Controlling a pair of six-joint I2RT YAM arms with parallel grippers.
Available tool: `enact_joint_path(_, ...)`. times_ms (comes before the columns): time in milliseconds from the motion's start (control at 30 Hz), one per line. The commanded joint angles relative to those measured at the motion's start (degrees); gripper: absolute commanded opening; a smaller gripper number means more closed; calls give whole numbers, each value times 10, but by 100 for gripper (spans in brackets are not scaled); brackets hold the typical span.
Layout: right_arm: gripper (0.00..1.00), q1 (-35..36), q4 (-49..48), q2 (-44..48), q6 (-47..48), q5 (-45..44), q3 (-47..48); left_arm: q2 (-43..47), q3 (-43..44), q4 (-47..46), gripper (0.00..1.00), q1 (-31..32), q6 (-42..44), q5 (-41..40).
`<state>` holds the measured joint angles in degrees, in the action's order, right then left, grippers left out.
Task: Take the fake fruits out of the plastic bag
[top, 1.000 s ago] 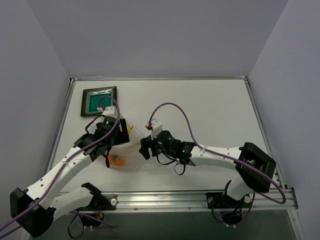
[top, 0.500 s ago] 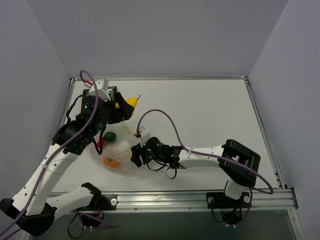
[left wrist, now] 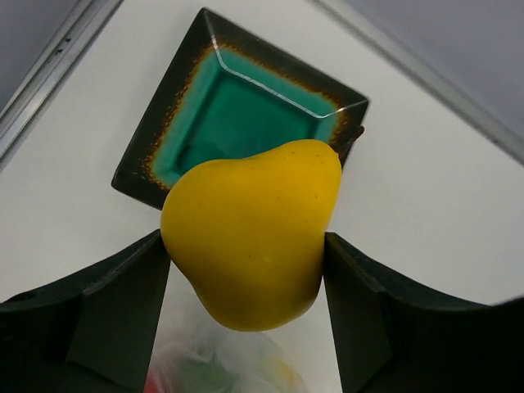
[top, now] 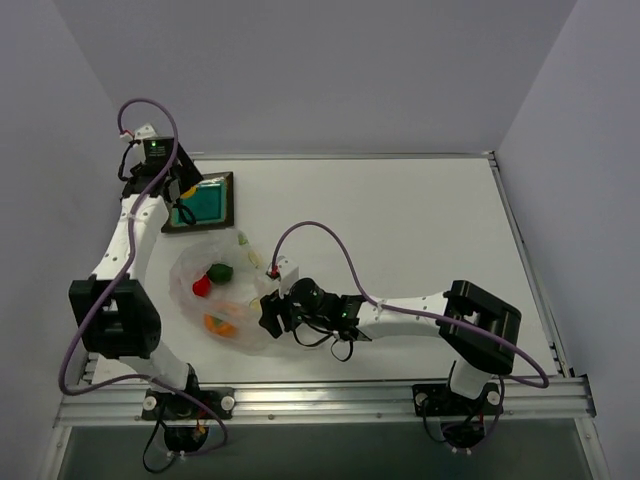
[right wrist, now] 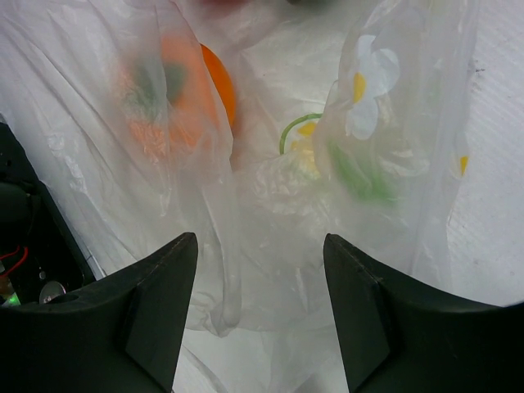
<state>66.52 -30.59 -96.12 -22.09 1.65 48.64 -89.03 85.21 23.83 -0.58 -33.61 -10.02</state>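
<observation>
L wrist cam shows clearly: left gripper (left wrist: 246,255) clamps yellow fruit (left wrist: 254,217), tray (left wrist: 155,135) behind. Right gripper (right wrist: 258,250) fingers apart at plastic bag (right wrist: 98,192), grip unclear.

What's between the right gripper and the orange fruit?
Only the plastic bag itself. Its crinkled film hangs between the right gripper and the orange fruit, which sits inside, beyond the open jaws. Nothing else visible is in the way.

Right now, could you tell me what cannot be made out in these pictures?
- Left wrist view: the yellow pear in the left gripper hides the teal tray's near corner.
- Right wrist view: the plastic bag blurs the orange fruit.
- Top view: the red fruit and green fruit are too small to name; whether the right gripper touches the bag is unclear.
</observation>
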Motion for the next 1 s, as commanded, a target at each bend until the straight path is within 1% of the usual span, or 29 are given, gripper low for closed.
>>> enact_joint_path(0,58,6,-13,28,5,-15,8,-35,36,-37,33,-30,39,-3)
enact_joint_path(67,58,6,-8,27,11,-15,20,-74,53,-50,33,-49,43,12)
enact_joint_path(167,58,5,1,18,18,-15,38,-125,71,-62,35,-61,55,25)
enact_joint_path(400,58,5,11,3,29,-2,69,-220,102,-76,39,-67,77,27)
enact_joint_path(533,58,5,25,-11,41,5,94,-252,115,-81,48,-67,84,29)
enact_joint_path(567,58,5,26,-12,42,5,95,-265,120,-78,53,-66,86,27)
enact_joint_path(633,58,5,27,-12,44,9,95,-278,133,-64,57,-66,90,22)
enact_joint_path(667,58,3,27,-11,42,11,94,-283,137,-64,64,-66,91,21)
enact_joint_path(700,58,2,27,-9,43,12,93,-286,138,-66,67,-67,91,21)
enact_joint_path(733,58,3,28,-5,42,13,91,-287,137,-67,71,-67,91,21)
enact_joint_path(767,58,1,29,-1,42,13,90,-287,136,-68,76,-67,90,23)
enact_joint_path(867,59,-2,35,8,42,1,89,-280,131,-70,85,-66,85,33)
enact_joint_path(900,59,-3,37,10,42,0,89,-275,129,-70,90,-67,83,37)
enact_joint_path(967,59,-5,38,15,42,-4,88,-255,126,-70,93,-66,77,49)
